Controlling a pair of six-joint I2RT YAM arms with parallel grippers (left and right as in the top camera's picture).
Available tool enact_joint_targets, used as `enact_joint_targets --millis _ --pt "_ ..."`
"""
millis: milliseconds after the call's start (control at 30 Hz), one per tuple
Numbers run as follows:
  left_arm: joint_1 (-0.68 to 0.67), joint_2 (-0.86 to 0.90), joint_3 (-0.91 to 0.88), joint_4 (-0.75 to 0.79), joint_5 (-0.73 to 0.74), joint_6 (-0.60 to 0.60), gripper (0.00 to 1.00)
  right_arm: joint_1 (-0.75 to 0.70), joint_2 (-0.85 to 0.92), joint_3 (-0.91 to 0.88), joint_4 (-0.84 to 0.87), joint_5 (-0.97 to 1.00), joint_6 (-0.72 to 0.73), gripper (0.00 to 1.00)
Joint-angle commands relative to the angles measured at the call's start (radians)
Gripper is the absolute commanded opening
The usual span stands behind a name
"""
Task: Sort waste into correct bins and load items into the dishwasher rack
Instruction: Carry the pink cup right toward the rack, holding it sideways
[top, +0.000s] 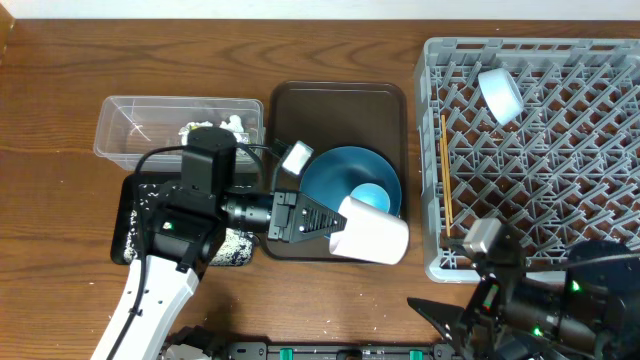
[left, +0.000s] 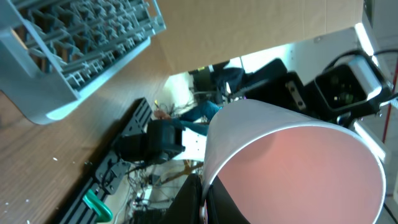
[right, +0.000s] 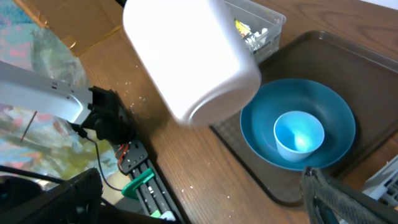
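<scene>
Two hands show in the overhead view. The left hand (top: 328, 222) is closed down hard on the pink cup (top: 372, 238), pinching its rim. The cup lies on its side, off the surface, at 3 o'clock from that hand. Its mouth faces back toward the hand, and the left wrist view looks straight into the pink inside (left: 292, 168). The outside reads white from above and from the right wrist view (right: 186, 56).

The cup hangs over the 5 o'clock corner of the brown tray (top: 290, 100). The blue plate (top: 335, 175) sits on that tray at 11 o'clock from the cup. The light-blue cup (top: 372, 197) stands upright in the plate, just beside the held cup.

The right hand (top: 445, 315) has its fingers spread wide and holds nothing. It is high at 5 o'clock from the cup, apart from it, near the rack's near corner.

The rack (top: 600, 250) fills the 3 o'clock side of the counter (top: 60, 70). The white bowl (top: 500, 92) is tipped among its pegs at 1 o'clock from the cup. The chopsticks (top: 446, 180) lie along the rack's edge nearest the tray.

The clear tub (top: 120, 125) is at 10 o'clock from the left hand and holds the tissue (top: 215, 128) and the wrapper (right: 242, 26). The black tray (top: 128, 235) lies under the left arm at 9 o'clock, with rice grains (top: 140, 195) scattered on it.
</scene>
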Motion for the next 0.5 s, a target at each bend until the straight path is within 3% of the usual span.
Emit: enact_joint_targets --millis 0,233,467 --pt "-0.024 -0.003 0.002 0.009 0.039 -0.006 0.06 -0.005 0.031 -0.009 0.019 -0.023 -0.041 0.97" --pt "-0.041 -0.003 0.002 0.042 0.038 -0.006 0.06 -0.005 0.097 -0.032 0.077 -0.034 -0.006 0.88" --pt "-0.041 -0.003 0.002 0.084 0.031 -0.005 0.06 -0.005 0.158 -0.037 0.125 -0.169 -0.007 0.86"
